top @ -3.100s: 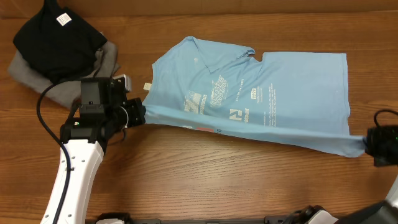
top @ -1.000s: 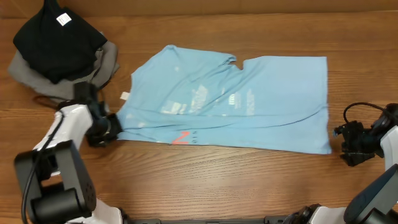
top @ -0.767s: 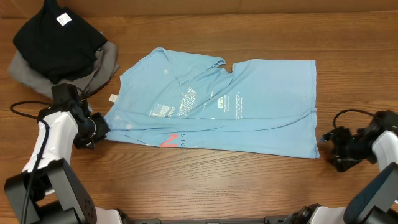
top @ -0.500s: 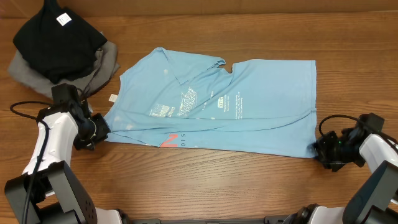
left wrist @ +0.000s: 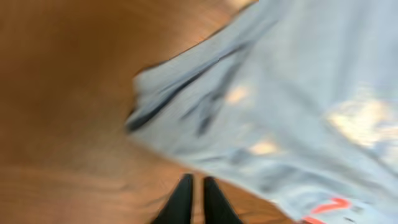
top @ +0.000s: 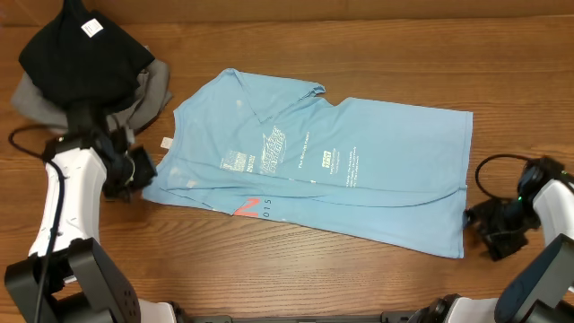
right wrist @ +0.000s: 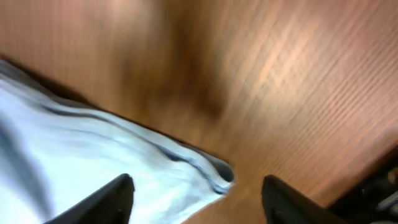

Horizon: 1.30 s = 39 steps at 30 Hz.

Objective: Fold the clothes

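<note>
The clothes, a sky-blue T-shirt with white lettering, lie spread across the wooden table, collar at the left. My left gripper sits at the shirt's left edge. In the left wrist view its fingers stand almost together over bare wood, nothing between them, with blurred shirt fabric just beyond. My right gripper is at the shirt's front right corner. The right wrist view shows it open, wide apart, with the hem corner lying on the table just ahead of the gap.
A folded black garment with a white tag lies on a grey garment at the back left, close behind my left arm. Bare wooden table runs along the front. Cables trail by both arms.
The shirt's right side has shifted right and toward the front. My right gripper backed off the hem corner and opened wide. The left gripper moved slightly back along the left edge.
</note>
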Each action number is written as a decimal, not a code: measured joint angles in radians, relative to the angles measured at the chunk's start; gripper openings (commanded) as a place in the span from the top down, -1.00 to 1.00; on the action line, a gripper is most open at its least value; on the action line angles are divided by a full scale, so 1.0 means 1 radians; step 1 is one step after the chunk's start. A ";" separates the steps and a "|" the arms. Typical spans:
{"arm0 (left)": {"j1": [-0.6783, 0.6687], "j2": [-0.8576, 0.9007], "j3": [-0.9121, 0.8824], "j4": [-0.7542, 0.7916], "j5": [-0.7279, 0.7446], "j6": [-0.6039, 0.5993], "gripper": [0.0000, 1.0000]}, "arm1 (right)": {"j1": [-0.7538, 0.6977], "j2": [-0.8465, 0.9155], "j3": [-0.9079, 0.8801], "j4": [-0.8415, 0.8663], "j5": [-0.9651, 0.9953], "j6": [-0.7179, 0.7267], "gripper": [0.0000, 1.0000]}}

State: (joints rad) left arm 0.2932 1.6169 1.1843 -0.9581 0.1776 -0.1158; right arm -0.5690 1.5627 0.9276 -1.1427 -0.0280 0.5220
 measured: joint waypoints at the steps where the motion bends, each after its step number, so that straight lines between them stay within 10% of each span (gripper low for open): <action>1: -0.020 0.000 0.022 0.005 0.016 0.015 0.52 | 0.000 0.000 0.025 0.006 -0.010 -0.011 -0.44; 11: -0.364 0.026 0.138 0.254 0.035 0.114 -0.01 | 0.000 0.000 0.298 0.093 -0.364 -0.192 -0.45; 39: -0.542 0.513 0.190 0.765 -0.003 0.089 0.23 | 0.072 0.000 0.329 0.100 -0.408 -0.273 -0.47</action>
State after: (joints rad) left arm -0.2493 2.1300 1.3746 -0.1928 0.1745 -0.0269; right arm -0.4969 1.5627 1.2568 -1.0428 -0.4362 0.2493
